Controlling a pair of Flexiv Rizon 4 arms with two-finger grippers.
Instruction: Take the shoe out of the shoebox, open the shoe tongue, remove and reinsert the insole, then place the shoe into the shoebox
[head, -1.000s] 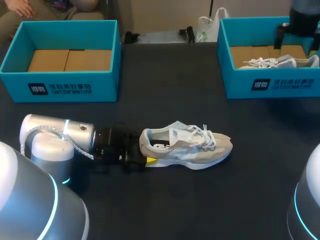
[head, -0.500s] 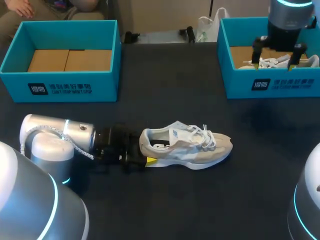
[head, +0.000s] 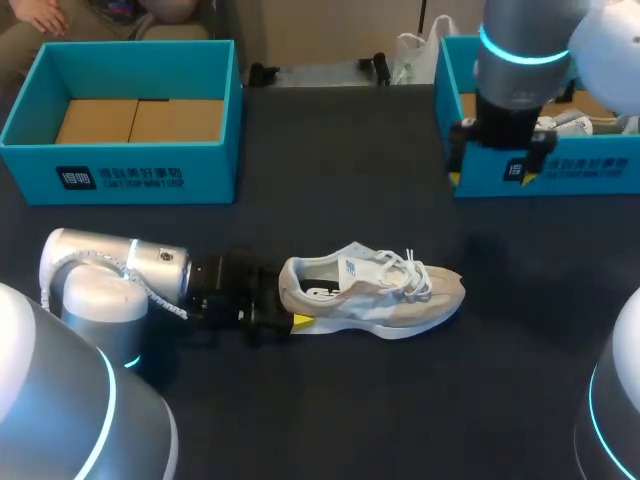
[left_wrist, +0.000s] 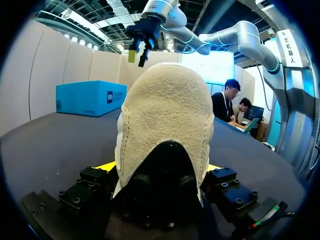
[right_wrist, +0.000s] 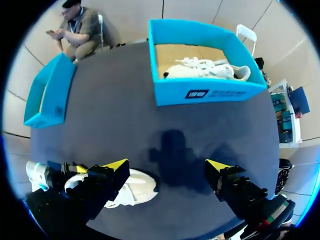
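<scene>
A beige and white shoe (head: 370, 290) stands on its sole in the middle of the dark table, toe to the right, laces tied. My left gripper (head: 290, 303) lies low along the table at the heel. In the left wrist view the heel (left_wrist: 165, 115) fills the gap, and both fingers (left_wrist: 97, 177) press on its sides. My right gripper (head: 497, 165) hangs open and empty over the table in front of the right shoebox (head: 560, 172). In its own view the right gripper (right_wrist: 167, 167) is high above the shoe (right_wrist: 130, 187).
The teal right shoebox (right_wrist: 207, 92) holds a second white shoe (right_wrist: 205, 70). An empty teal shoebox (head: 130, 175) with a cardboard floor stands at the back left. A white bag (head: 415, 55) lies at the far edge between the boxes.
My right arm has swung left and nearer, from above the right shoebox to above the table in front of it. The left arm and the shoe have stayed put.
</scene>
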